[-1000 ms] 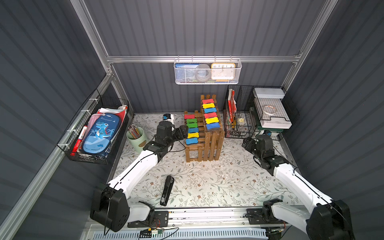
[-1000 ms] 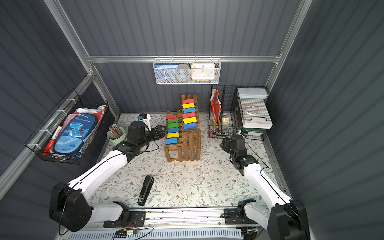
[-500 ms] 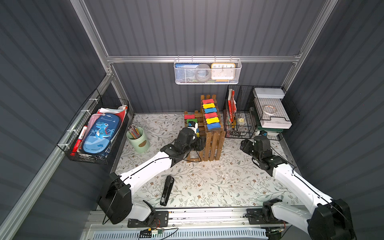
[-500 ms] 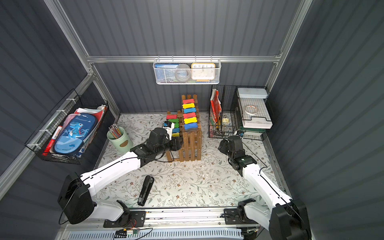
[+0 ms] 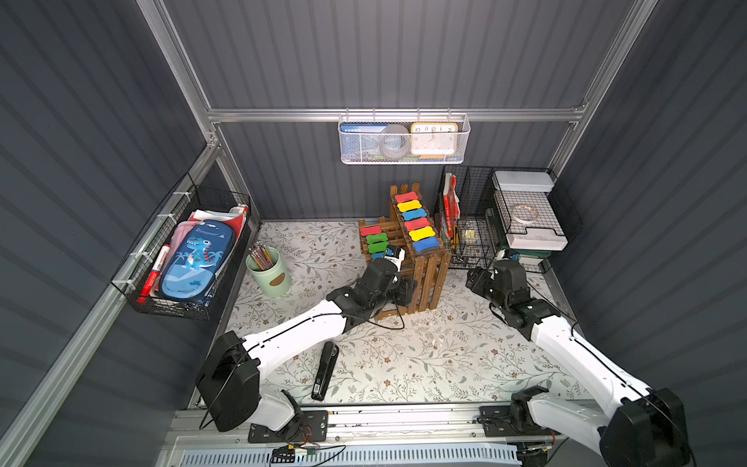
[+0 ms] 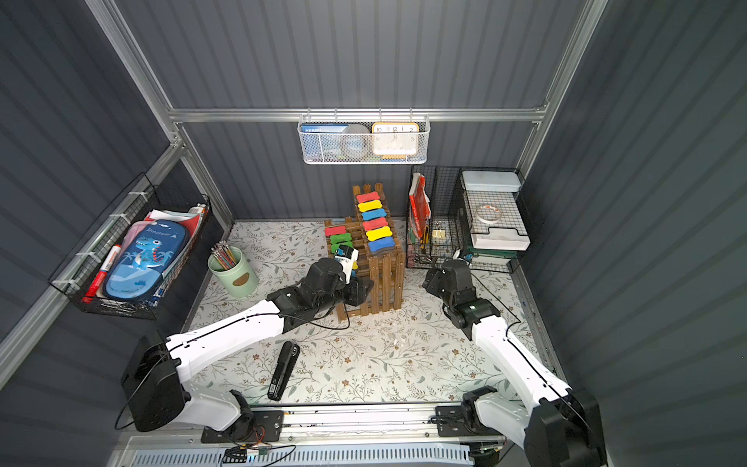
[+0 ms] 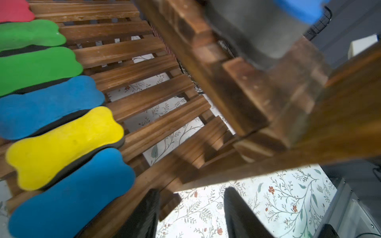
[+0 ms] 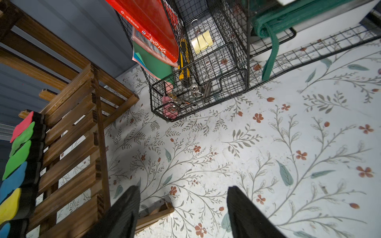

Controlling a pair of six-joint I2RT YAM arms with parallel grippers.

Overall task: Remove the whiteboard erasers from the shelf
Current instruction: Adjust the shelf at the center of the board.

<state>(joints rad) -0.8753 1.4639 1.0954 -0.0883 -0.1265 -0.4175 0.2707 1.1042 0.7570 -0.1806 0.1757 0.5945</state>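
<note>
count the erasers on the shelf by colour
red erasers: 3
yellow erasers: 3
blue erasers: 4
green erasers: 2
total: 12

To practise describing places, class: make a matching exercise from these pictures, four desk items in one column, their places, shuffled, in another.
1 stapler
2 clock
3 dinosaur pencil case
4 pencil cup

A in the white mesh basket
B lying flat on the floral mat
C in the black wire basket on the side wall
D standing upright on the mat

Pairs: 1-B, 2-A, 3-C, 4-D.
</note>
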